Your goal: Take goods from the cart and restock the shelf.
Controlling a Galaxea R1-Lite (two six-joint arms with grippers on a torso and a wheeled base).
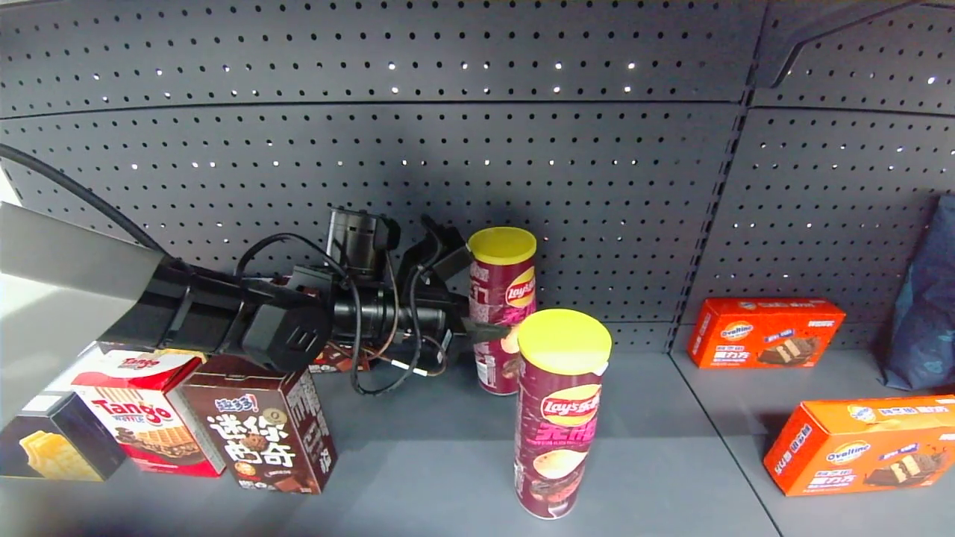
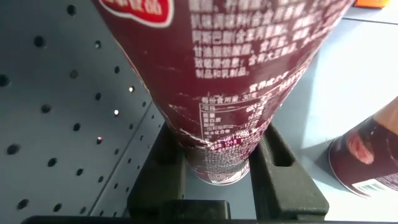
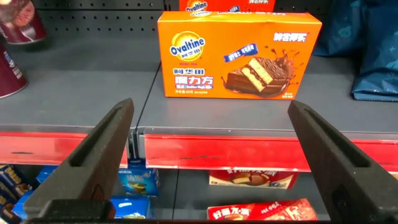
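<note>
Two maroon chips cans with yellow lids are at the grey shelf (image 1: 418, 462). The rear chips can (image 1: 504, 298) is close to the pegboard back wall, and my left gripper (image 1: 477, 302) comes in from the left and is shut on its lower body. In the left wrist view both fingers (image 2: 283, 171) press against that can (image 2: 236, 74). The front chips can (image 1: 561, 418) stands free, a little nearer and to the right. My right gripper (image 3: 211, 168) hangs open and holds nothing, in front of the shelf's red edge strip (image 3: 224, 152), facing an orange box (image 3: 239, 53).
Snack boxes stand at the shelf's left front: a brown one (image 1: 261, 432) and a red and white one (image 1: 145, 410). Two orange boxes (image 1: 765, 332) (image 1: 858, 447) and a dark blue bag (image 1: 925, 313) occupy the right bay. More goods (image 3: 249, 180) sit on the shelf below.
</note>
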